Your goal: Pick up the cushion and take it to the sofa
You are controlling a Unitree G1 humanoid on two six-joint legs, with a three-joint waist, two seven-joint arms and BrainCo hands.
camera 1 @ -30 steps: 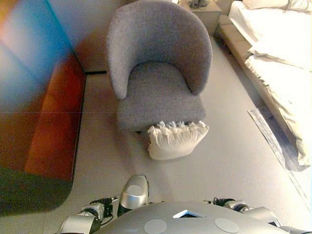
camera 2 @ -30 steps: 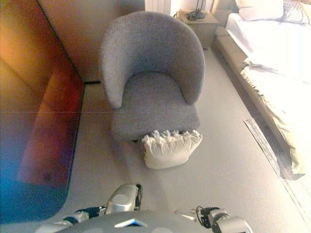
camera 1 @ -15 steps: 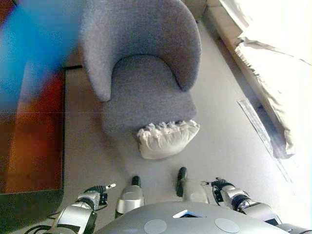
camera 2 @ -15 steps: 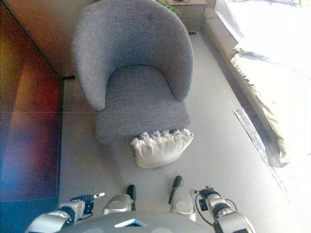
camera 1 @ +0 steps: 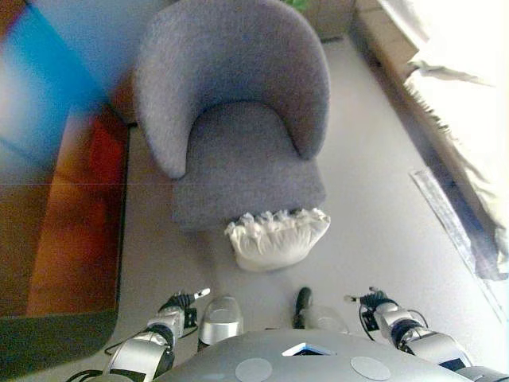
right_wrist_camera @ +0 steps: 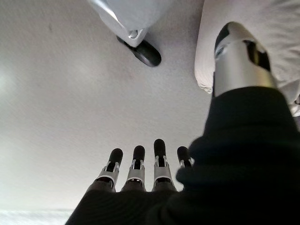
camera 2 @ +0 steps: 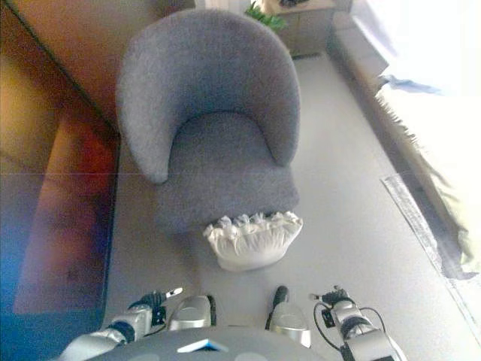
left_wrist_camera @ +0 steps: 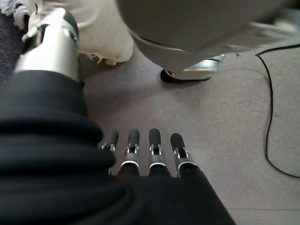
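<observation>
A cream frilled cushion (camera 1: 278, 237) lies on the grey floor, leaning against the front of a grey armchair (camera 1: 238, 119). It also shows in the left wrist view (left_wrist_camera: 105, 44) and the right wrist view (right_wrist_camera: 276, 23). My left hand (camera 1: 176, 306) hangs low at the lower left, short of the cushion. Its fingers (left_wrist_camera: 154, 150) are straight and hold nothing. My right hand (camera 1: 374, 306) hangs at the lower right, also short of the cushion. Its fingers (right_wrist_camera: 140, 164) are straight and empty.
A bed with pale bedding (camera 1: 469, 103) runs along the right side, with a grey floor strip (camera 1: 457, 231) beside it. A reddish-brown glossy panel (camera 1: 71, 215) stands on the left. A small bedside cabinet (camera 2: 301, 22) stands behind the armchair.
The camera has shifted, so the whole scene has moved in view. Both hands have stayed in view at the lower edge. The cushion stays against the armchair's front.
</observation>
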